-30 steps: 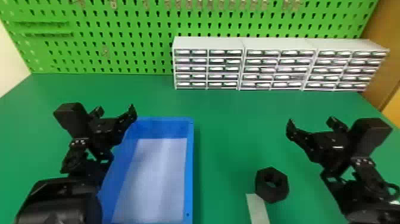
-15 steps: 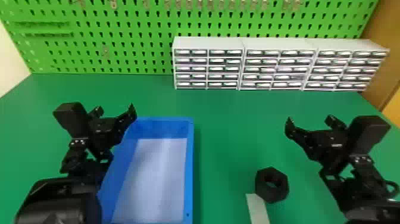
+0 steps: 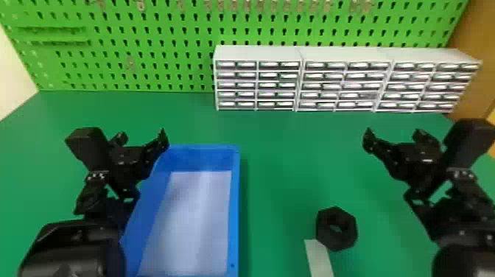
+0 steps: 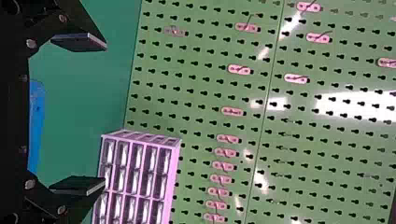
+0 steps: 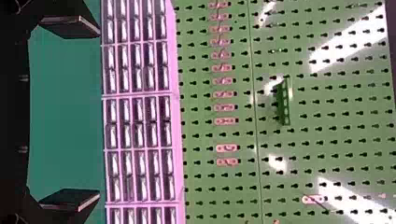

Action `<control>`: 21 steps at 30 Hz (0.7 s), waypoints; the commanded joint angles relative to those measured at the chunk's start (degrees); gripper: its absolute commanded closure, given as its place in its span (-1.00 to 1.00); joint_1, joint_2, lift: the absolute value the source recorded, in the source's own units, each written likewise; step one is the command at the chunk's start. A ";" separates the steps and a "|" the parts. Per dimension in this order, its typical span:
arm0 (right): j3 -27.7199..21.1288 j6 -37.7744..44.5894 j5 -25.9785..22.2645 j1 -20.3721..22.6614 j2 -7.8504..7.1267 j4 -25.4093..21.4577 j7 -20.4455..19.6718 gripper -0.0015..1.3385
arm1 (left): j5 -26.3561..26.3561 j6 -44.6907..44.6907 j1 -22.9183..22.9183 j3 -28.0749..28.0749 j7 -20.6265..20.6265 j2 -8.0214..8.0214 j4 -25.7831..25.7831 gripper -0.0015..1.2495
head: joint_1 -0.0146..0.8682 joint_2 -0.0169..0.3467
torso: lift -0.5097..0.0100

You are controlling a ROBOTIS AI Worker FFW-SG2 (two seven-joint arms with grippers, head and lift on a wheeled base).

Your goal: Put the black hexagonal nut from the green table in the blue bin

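- The black hexagonal nut (image 3: 346, 239) lies on the green desk (image 3: 280, 158), well to the right of the blue bin (image 3: 235, 206) and outside it, its hole turned up.
- A pale strip (image 3: 319, 259) runs on the desk from the nut's near left edge toward the bottom of the head view.
- The bin stands upright, its blue walls around a whitish bottom (image 3: 191, 221).
- The left pincer (image 3: 143, 135) is beside the bin's left wall, with one finger near the far left corner as the head view shows it. Seen from its wrist, the left pincer (image 4: 104, 115) is wide open — black fingers well apart, nothing between them.
- The right pincer (image 3: 394, 135) is right of the nut and farther back, apart from it. Its wrist view shows the right pincer (image 5: 99, 113) spread just as wide — it has hold of nothing.
- Against the earlier head views, the right pincer shows a little higher and farther right; nut and bin lie where they were.
- Behind, three drawer cabinets (image 3: 257, 84) stand in a row at the back of the desk, before a bright green pegboard (image 3: 147, 73) with metal hooks.
- A small green rack (image 5: 284, 102) is fixed to the pegboard.
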 commanded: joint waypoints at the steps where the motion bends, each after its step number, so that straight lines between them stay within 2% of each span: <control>1: -0.90 6.02 -0.77 -2.00 0.02 -1.43 0.00 -0.85 | 0.04 0.00 0.09 -0.07 0.00 0.00 0.00 -0.60 | 0.59 -0.63 | 0.59; 10: -1.16 22.72 -2.00 -6.31 0.37 -5.04 -0.96 -0.85 | 0.04 0.00 0.18 -0.25 0.00 0.00 0.00 -0.60 | 0.59 -0.63 | 0.59; 16: -1.96 35.03 -3.93 -9.47 0.37 -7.15 -3.69 -0.85 | 0.13 0.00 0.18 -0.43 0.00 0.00 0.00 -0.60 | 0.59 -0.63 | 0.59; 21: -2.75 42.32 -7.62 -11.93 -0.42 -7.15 -6.85 -0.85 | 0.13 0.00 0.01 -0.43 0.00 0.00 0.00 -0.60 | 0.59 -0.63 | 0.59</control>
